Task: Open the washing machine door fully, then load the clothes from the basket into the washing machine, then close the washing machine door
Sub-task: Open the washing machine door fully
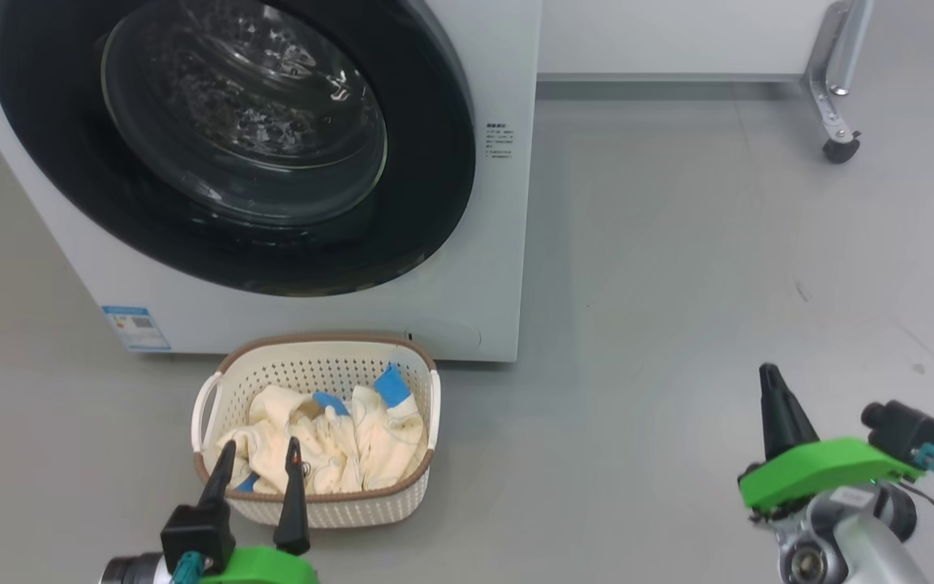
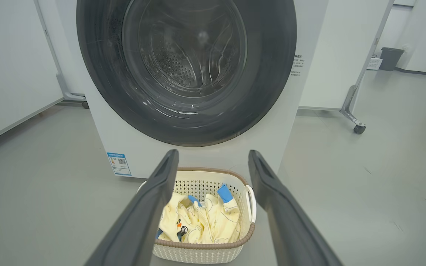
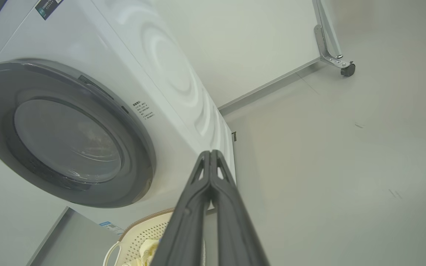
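The washer (image 1: 483, 308) stands on the floor with its door (image 1: 434, 186) shut, so step 1, opening, is in hand. The basket (image 1: 313, 507) sits just before it, holding the clothes (image 1: 329, 442). The next move likely calls for hooking the door's edge and swinging it wide. Left gripper (image 1: 261, 446): jaws fully apart, empty, near the basket. Right gripper (image 1: 769, 377): jaws closed, empty.

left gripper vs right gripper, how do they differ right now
The left gripper has its fingers wide apart; the right gripper has them pressed together on nothing. The left gripper lines up with the basket of clothes and faces the washing machine door squarely; the right gripper is off to the side over the floor. Both have long dark fingers and hold nothing.
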